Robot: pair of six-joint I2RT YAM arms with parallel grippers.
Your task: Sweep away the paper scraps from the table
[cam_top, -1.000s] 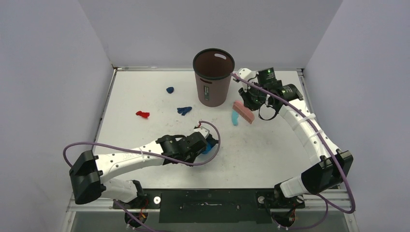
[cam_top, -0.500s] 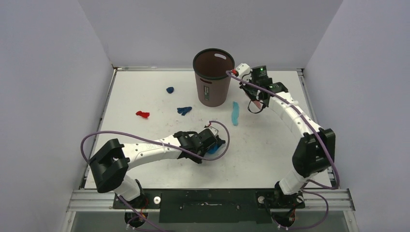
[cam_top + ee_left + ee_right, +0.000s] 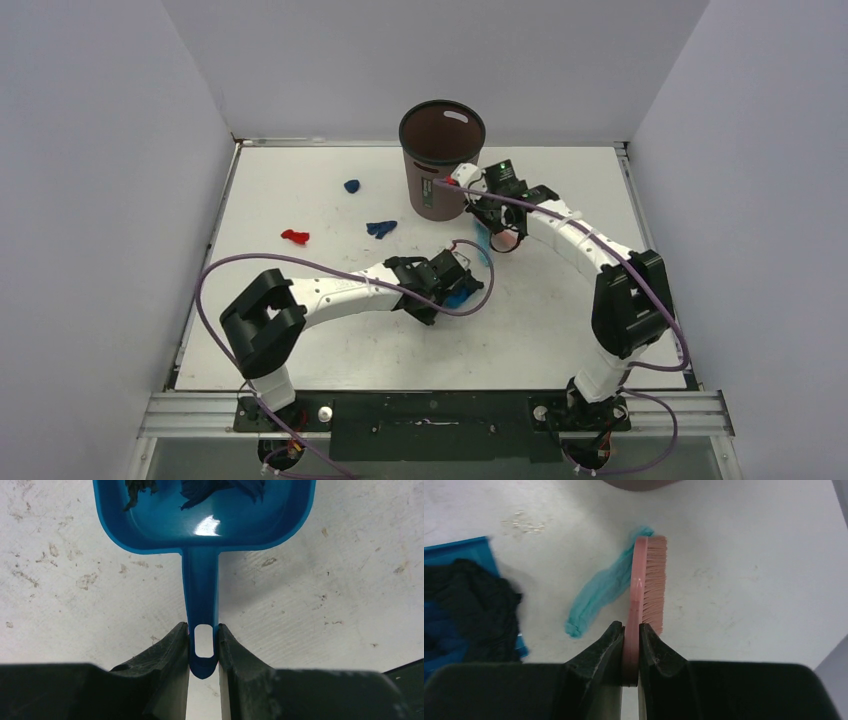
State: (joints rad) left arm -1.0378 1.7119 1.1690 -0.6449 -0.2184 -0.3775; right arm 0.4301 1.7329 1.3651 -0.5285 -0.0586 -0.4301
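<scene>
Left wrist view: the left gripper is closed narrowly on the end of the handle of the blue dustpan, with one finger on each side of the hanging slot. Straight ahead of the fingers the pan lies flat on the white table, with a dark wad and a blue wad in its tray. The right gripper is clamped tight on the handle of the pink hand brush, bristles turned to its right. Just beside the brush, on the gripper's left, lies the light-blue strip; farther left is the dustpan's mouth. Beyond the brush tip stands the brown bin. From above, a red scrap, a blue scrap and a navy scrap lie well apart from both grippers.
</scene>
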